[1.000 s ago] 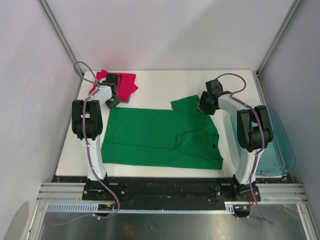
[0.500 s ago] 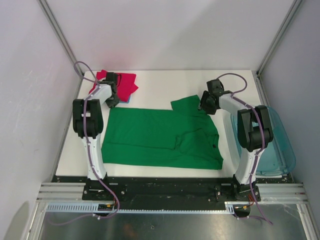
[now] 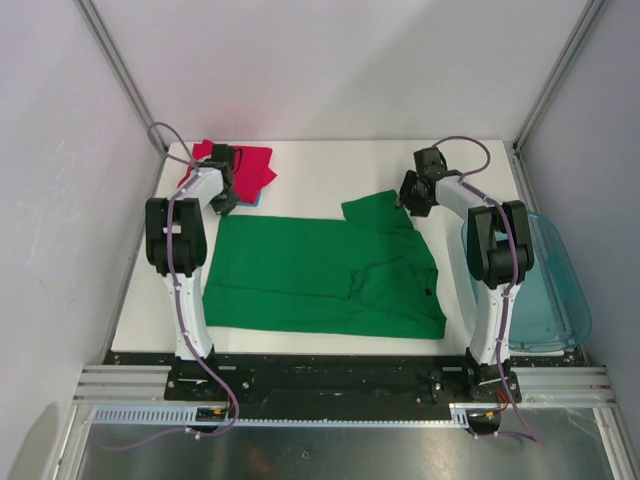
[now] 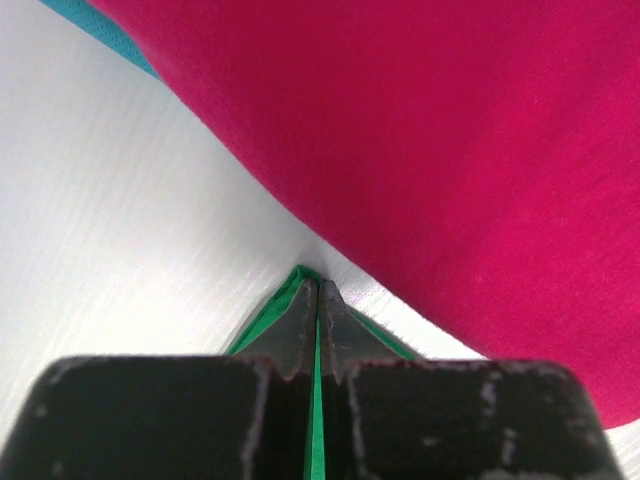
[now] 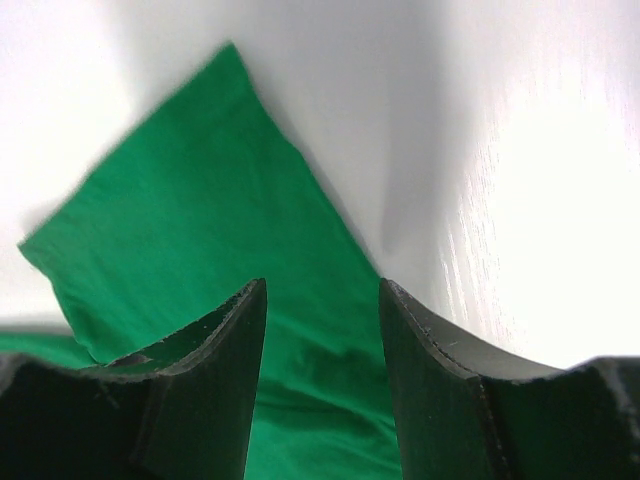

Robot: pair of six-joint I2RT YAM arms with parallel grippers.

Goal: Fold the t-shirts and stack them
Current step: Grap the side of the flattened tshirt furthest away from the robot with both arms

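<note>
Pinching the green t-shirt (image 3: 320, 275) at its far-left corner, the left pincer (image 4: 317, 292) is pressed together on cloth. The right pincer (image 5: 320, 295) hangs spread over the far-right sleeve (image 5: 180, 200). The shirt lies flat on the worktop (image 3: 330, 165), long axis left-right.

The green t-shirt (image 3: 320, 275) is lying spread flat across the middle of the table (image 3: 330, 165), one short sleeve sticking out at its far-right end and creases bunching near that end. Its far-left corner is sitting pinched in my left pincer (image 4: 318, 300) (a thin green edge is showing between the closed fingers). Just beyond that corner, the magenta-red t-shirt (image 3: 250, 165) is lying folded, and a light blue t-shirt (image 4: 100, 30) is peeking out from under it as a narrow strip.
</note>
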